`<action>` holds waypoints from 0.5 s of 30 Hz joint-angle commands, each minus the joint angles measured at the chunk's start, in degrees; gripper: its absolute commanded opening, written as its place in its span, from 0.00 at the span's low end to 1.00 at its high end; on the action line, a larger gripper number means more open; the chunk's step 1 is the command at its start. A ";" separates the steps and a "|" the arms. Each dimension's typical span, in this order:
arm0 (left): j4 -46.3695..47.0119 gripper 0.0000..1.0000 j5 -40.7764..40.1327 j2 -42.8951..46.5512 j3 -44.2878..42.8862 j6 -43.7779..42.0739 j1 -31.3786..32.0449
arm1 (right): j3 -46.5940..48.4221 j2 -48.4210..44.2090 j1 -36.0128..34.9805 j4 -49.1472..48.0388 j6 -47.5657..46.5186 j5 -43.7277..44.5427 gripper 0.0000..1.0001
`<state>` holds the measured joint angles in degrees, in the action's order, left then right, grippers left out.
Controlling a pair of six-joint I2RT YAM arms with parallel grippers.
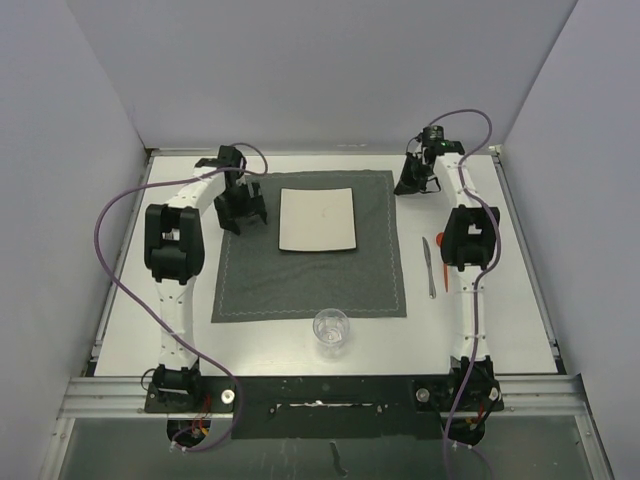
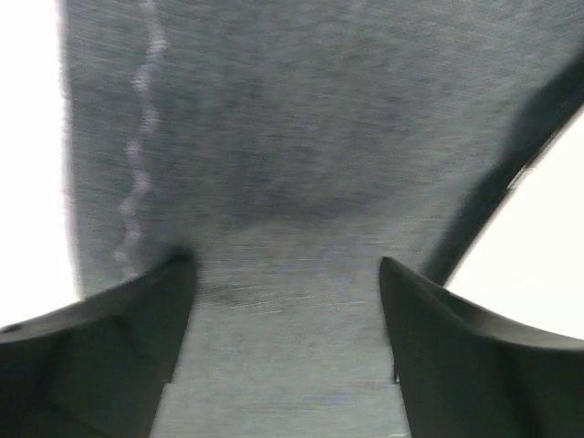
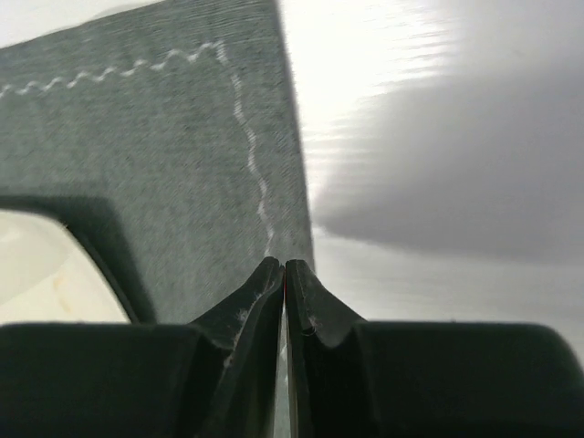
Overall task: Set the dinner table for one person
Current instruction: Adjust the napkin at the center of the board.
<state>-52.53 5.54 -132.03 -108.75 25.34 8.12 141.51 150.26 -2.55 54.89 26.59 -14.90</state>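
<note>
A robotics lab test cell: plain pale partition walls (image 1: 300, 60) stand close behind and outside the left claw (image 1: 243, 215) and right claw (image 1: 413, 183), while 2 white-and-black robot arms (image 1: 178, 310) trailing purple cables (image 1: 100, 222) are bolted to a slotted aluminium rail (image 1: 540, 392) edging the large flat white rectangular tabletop (image 1: 260, 350) nearer than both claws.

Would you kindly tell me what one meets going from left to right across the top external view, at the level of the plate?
Left arm's fingers → white square plate → knife.
</note>
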 commanded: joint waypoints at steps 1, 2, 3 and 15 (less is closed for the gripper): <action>-4.75 0.97 -0.05 1.72 -1.05 -3.06 0.56 | -0.50 -12.95 -2.46 -1.25 -3.08 -3.20 0.09; -5.12 0.98 -0.23 2.37 -1.83 -3.18 1.01 | -1.64 -14.97 -3.06 -0.85 -3.57 -2.68 0.09; -5.06 0.98 -0.41 3.25 -2.27 -3.30 1.33 | -3.11 -16.91 -3.64 -0.46 -3.97 -1.99 0.09; 6.62 0.98 4.11 20.26 7.02 -5.42 2.25 | -44.03 -47.01 -10.05 -4.30 2.07 9.36 0.00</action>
<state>-53.12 5.52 -124.01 -105.45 22.11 10.15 110.59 110.85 -11.75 53.06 24.80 -10.61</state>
